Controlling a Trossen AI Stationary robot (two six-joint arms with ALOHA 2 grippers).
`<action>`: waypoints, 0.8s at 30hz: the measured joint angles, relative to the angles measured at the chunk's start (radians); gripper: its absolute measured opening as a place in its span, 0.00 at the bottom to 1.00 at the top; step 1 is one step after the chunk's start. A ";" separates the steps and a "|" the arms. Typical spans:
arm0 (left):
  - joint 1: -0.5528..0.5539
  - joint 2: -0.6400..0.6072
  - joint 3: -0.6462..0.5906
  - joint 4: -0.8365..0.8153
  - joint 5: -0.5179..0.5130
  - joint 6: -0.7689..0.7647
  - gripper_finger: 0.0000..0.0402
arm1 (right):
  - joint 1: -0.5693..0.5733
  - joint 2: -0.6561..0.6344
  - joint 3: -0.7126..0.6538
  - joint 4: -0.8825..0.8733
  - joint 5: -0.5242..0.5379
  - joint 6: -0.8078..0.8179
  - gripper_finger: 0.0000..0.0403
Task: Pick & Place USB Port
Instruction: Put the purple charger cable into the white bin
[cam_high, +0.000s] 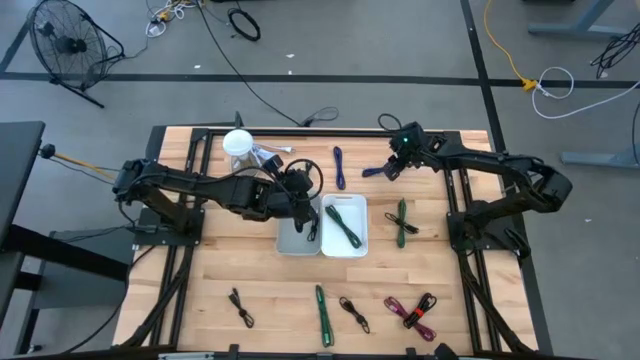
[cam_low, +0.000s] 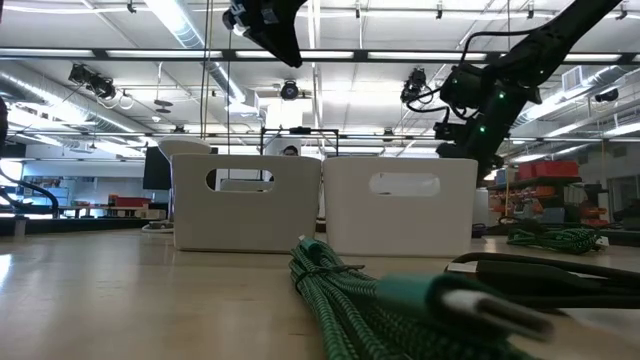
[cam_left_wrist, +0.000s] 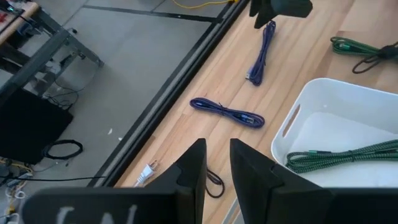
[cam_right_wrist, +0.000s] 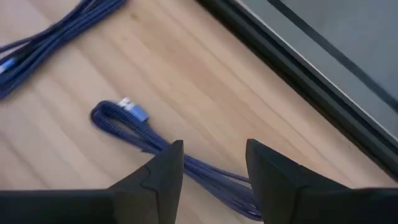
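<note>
The right gripper (cam_right_wrist: 211, 171) is held spread directly over the coiled blue USB cable (cam_right_wrist: 155, 146), which lies behind the right-hand white bin (cam_high: 345, 245). The cable is judged light and limp, best pinched mid-bundle. The left gripper (cam_left_wrist: 214, 168), slightly parted and empty, is poised above the left-hand bin (cam_high: 285, 243).

Two white bins (cam_high: 298, 243), three green cables (cam_high: 343, 224), two purple cables (cam_high: 339, 166).

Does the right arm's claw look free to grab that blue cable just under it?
Probably yes. The right claw hangs open directly above the blue cable, which lies alone on bare wood table with nothing over it.
</note>
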 joint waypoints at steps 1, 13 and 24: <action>0.000 0.000 0.000 0.001 0.006 0.000 0.19 | 0.006 0.000 0.000 0.000 -0.003 -0.022 0.44; 0.000 0.000 0.000 0.002 0.025 0.001 0.19 | 0.052 0.025 0.000 -0.001 -0.026 -0.171 0.44; 0.000 0.000 0.000 0.002 0.025 0.004 0.19 | 0.080 0.174 -0.002 0.024 -0.028 -0.204 0.44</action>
